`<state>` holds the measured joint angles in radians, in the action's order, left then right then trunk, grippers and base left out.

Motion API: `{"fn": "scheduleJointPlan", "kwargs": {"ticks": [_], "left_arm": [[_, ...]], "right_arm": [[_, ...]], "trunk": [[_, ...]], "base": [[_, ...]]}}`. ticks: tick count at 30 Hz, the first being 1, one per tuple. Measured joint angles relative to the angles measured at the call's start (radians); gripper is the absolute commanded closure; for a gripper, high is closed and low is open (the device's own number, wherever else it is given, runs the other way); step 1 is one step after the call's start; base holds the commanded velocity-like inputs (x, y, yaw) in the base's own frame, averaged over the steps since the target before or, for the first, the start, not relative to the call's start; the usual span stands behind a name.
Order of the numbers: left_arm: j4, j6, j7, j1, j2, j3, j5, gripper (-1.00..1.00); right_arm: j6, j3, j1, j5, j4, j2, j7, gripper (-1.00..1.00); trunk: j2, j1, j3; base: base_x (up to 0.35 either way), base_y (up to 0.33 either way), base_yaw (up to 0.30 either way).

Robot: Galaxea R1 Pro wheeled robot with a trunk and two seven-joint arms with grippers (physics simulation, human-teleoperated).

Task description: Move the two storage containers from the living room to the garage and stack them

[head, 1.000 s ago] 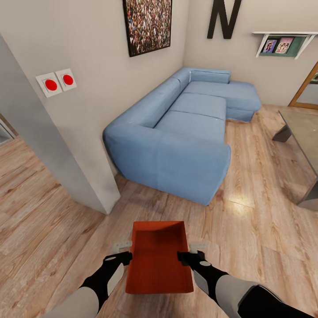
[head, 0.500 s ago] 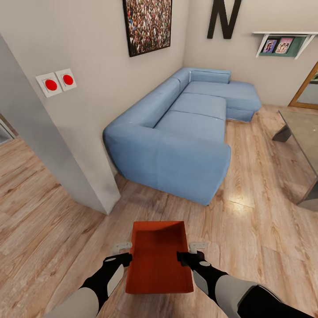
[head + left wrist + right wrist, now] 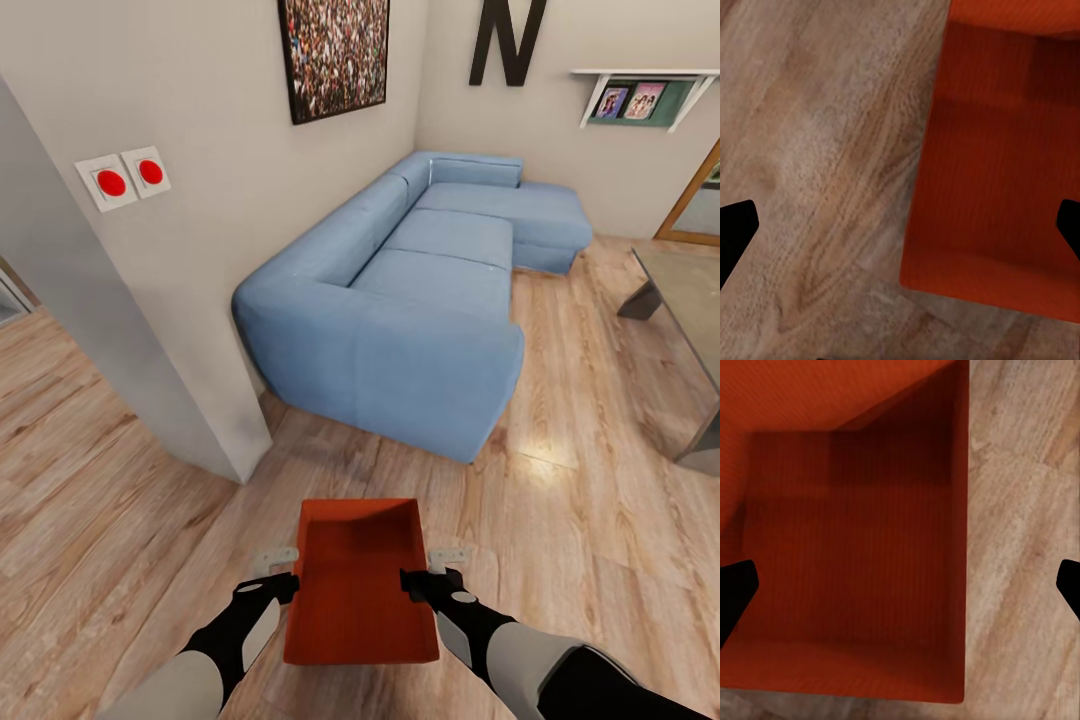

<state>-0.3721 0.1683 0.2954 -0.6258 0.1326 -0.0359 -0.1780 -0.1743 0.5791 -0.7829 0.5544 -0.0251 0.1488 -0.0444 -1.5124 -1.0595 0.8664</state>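
A home living room: blue sofa point(image 3: 400, 300), wood-plank floor point(image 3: 580, 500).

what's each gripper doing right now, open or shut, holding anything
Left gripper: open, holding nothing, over the left wall of the storage container.
Right gripper: open, holding nothing, over the container's right wall.

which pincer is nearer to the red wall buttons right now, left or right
Left. The left pincer is at the storage container's side toward the wall with the red buttons; the right pincer is at the opposite side, farther away.
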Motion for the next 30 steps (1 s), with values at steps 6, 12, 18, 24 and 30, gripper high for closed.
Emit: {"fn": "scheduleJointPlan", "kwargs": {"ticks": [6, 12, 18, 24, 30], "left_arm": [[0.0, -0.001, 0.001, 0.0, -0.001, -0.001, 0.002, -1.0], [-0.001, 0.0, 0.0, 0.0, -0.005, -0.004, 0.004, -1.0], [0.001, 0.004, 0.003, 0.0, -0.002, -0.06, 0.026, -1.0], [0.001, 0.003, 0.006, 0.0, -0.003, -0.113, 0.036, -1.0], [0.001, 0.002, 0.007, 0.0, -0.004, -0.119, 0.038, -1.0]], "right_arm": [[-0.002, -0.001, 0.0, 0.001, 0.0, -0.002, 0.0, -1.0], [-0.002, 0.0, 0.0, -0.001, 0.0, -0.004, 0.0, -1.0], [-0.001, 0.001, 0.0, -0.003, -0.001, -0.007, 0.0, -1.0], [-0.002, 0.001, 0.0, -0.032, 0.0, -0.02, -0.001, -1.0], [-0.002, 0.002, 0.0, -0.047, 0.0, -0.022, -0.001, -1.0]], "trunk": [[-0.042, -0.023, 0.019], [-0.084, -0.046, 0.038], [-0.126, -0.069, 0.056], [-0.168, -0.092, 0.075], [-0.21, -0.115, 0.094]], "base": [[0.0, 0.0, 0.0], [0.0, 0.0, 0.0], [0.0, 0.0, 0.0], [0.0, 0.0, 0.0], [0.0, 0.0, 0.0]]}}
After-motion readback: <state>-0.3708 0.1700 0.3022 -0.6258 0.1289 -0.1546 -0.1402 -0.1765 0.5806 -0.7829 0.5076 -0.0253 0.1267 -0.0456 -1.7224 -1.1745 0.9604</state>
